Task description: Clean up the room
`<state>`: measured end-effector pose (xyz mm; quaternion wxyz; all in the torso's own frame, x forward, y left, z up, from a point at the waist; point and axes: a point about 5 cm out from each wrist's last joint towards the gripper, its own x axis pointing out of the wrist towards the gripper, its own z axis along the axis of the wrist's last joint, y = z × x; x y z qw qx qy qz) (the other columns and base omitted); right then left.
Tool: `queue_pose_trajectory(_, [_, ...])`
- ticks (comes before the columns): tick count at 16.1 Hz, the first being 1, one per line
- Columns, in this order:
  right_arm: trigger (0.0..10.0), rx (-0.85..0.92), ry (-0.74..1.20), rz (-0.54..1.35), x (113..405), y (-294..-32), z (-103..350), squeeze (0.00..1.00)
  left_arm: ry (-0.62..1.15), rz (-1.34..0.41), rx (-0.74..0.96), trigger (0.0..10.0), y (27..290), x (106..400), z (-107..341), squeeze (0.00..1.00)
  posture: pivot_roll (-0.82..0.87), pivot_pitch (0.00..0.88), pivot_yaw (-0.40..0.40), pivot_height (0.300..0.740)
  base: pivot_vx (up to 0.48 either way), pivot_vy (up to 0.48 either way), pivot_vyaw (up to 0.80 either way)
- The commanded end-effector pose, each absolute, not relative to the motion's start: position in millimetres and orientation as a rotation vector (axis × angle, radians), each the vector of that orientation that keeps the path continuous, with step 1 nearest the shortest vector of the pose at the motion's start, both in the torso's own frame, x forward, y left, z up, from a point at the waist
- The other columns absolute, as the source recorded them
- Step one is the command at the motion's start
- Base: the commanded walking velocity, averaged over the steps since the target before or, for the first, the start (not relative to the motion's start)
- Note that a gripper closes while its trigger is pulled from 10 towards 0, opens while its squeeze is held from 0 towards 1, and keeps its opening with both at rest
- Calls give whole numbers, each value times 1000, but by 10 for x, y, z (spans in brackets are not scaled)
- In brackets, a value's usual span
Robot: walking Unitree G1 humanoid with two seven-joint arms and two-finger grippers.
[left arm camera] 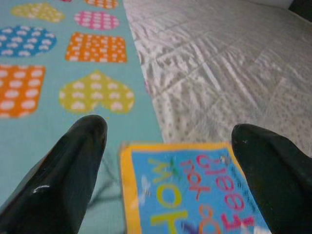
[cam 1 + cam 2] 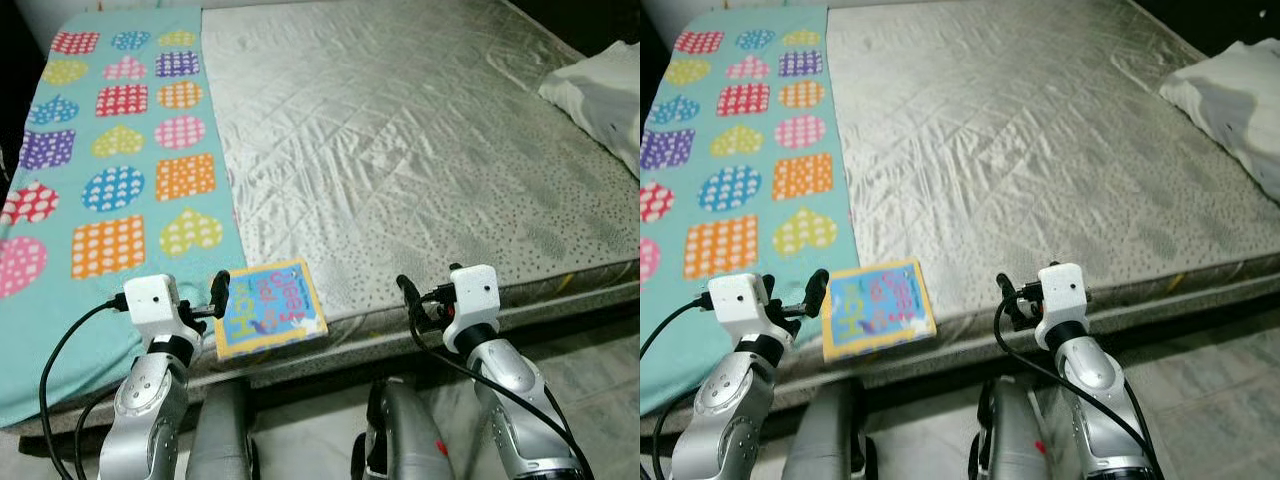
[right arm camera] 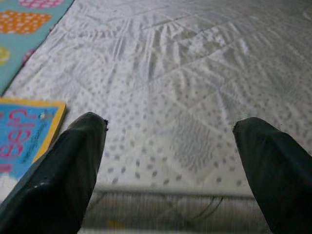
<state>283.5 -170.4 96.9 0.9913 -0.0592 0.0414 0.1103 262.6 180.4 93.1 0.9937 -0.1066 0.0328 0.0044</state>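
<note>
A big bare mattress [image 2: 420,160] takes up most of what lies ahead, its silvery quilted cover stitched in diamonds and dotted along the near edge. Over its left part lies a teal blanket [image 2: 70,180] printed with hearts, squares and scalloped shapes in red, orange, yellow, pink, purple and blue, all spotted with white dots; it hangs down over the near edge. At the far right a white pillow [image 2: 600,95] sits on the mattress. Below the near edge, pale tiled floor [image 2: 590,360] shows on the right.

Right at the near edge, where blanket meets bare cover, a small children's book [image 2: 268,307] lies flat. It has a yellow border and a blue cover with large coloured lettering. From the left wrist view the words run sideways to me; I can make out "HOW" in yellow-green and what looks like "feel" in pink, the rest too blurred to read.

The left gripper [image 1: 170,141] is just beside the book's near left corner, its two black fingers [image 2: 220,288] spread wide, one over the blanket and one over the book's cover, gripping nothing. Whether a finger touches the book I cannot tell.

The right gripper [image 3: 170,136] hovers at the mattress edge to the right of the book, apart from it, its fingers [image 3: 73,161] likewise parted wide and empty, pointing across the bare quilted cover.
</note>
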Motion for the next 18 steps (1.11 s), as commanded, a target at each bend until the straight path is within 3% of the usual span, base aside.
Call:
queue_pose_trajectory(1, [10000, -124, 86, 222, 2808, -1721, 961, 0, 92, 26, -206, 10000, 1821, 2594, 879, 0, 16, 204, -6, 526, 0, 0, 0])
queue_pose_trajectory(5, [10000, -156, 92, 237, 2806, -1706, 956, 0, 93, 36, -205, 10000, 1828, 2592, 877, 0, 15, 206, -5, 526, 0, 0, 0])
queue_pose_trajectory(10, [10000, -156, 84, 250, 2806, -1684, 963, 0, 89, 66, -202, 10000, 1863, 2589, 886, 0, 17, 206, -4, 526, 0, 0, 798])
queue_pose_trajectory(18, [10000, -167, 82, 241, 2818, -1694, 966, 0, 76, 90, -199, 10000, 1925, 2622, 899, 0, 18, 204, -9, 526, 0, 0, 130])
